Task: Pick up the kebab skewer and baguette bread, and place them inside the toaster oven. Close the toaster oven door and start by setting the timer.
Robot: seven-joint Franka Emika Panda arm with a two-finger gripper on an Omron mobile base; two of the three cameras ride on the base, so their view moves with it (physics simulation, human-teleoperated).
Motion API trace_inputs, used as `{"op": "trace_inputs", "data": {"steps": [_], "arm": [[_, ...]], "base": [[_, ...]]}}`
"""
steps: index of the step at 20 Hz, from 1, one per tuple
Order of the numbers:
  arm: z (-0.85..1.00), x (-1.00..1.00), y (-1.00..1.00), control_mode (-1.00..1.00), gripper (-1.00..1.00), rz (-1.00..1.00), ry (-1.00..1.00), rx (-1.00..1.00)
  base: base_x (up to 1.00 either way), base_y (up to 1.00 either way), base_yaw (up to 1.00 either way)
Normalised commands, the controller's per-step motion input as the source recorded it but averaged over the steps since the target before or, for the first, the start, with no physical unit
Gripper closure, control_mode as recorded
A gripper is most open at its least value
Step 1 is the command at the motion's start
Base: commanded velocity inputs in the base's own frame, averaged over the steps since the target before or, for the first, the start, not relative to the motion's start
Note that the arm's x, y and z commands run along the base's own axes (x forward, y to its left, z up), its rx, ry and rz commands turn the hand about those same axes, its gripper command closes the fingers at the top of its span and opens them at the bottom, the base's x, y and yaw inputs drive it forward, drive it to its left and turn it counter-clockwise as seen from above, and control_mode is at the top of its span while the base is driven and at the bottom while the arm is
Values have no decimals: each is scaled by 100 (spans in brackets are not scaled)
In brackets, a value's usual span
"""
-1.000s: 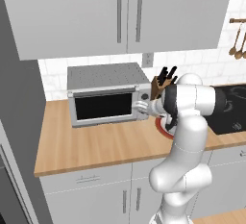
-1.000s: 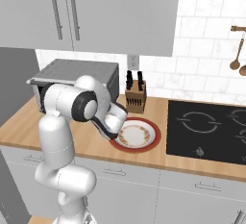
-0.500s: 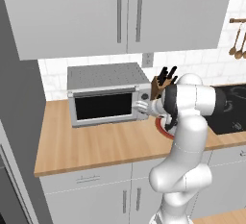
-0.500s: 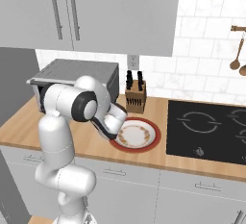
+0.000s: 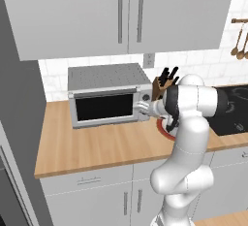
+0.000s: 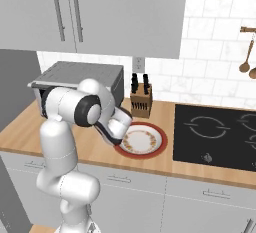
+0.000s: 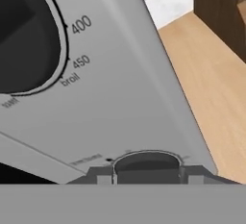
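The toaster oven (image 5: 106, 77) stands on the counter with its door (image 5: 104, 107) closed, the glass dark. My gripper (image 5: 144, 107) is at the oven's right panel. In the hand view the gripper (image 7: 147, 175) has its fingertips (image 7: 103, 176) on either side of the lower knob (image 7: 146, 163), shut on it. The upper knob (image 7: 24, 35), marked 400, 450 and broil, lies up and to the left. The kebab skewer and baguette bread are hidden from view.
A red-rimmed plate (image 6: 155, 144) with nothing on it lies right of the oven, partly behind my arm. A knife block (image 6: 140, 102) stands against the wall and a black cooktop (image 6: 215, 137) lies further right. Wall cabinets hang above.
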Motion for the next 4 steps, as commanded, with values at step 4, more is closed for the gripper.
{"op": "trace_inputs", "data": {"steps": [4], "arm": [[0,0,-45,-100,100,21,-3,36]], "base": [[0,0,0]]}}
